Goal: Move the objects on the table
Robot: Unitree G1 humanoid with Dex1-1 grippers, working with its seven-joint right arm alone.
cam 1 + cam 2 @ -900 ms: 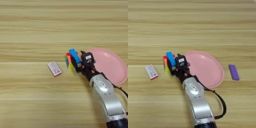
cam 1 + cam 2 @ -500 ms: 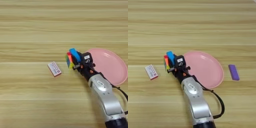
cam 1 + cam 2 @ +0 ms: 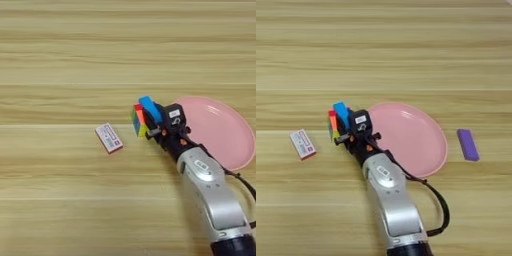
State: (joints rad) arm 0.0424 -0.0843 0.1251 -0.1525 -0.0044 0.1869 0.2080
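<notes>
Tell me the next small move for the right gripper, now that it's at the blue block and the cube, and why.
Probably close on the blue block before any lift. The right gripper sits right against it, and the block rests tilted on the puzzle cube beside the pink plate. Whether the gripper already grips it can't be told, so confirm the hold, then raise slowly so the cube isn't dragged.

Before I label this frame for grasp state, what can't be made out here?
- Hand: fingertips hidden behind its own black body in both views.
- Blue block: whether it rests on the puzzle cube or is held.
- Cube's right side: covered by the hand.
- Purple block: outside the left eye view.
</notes>
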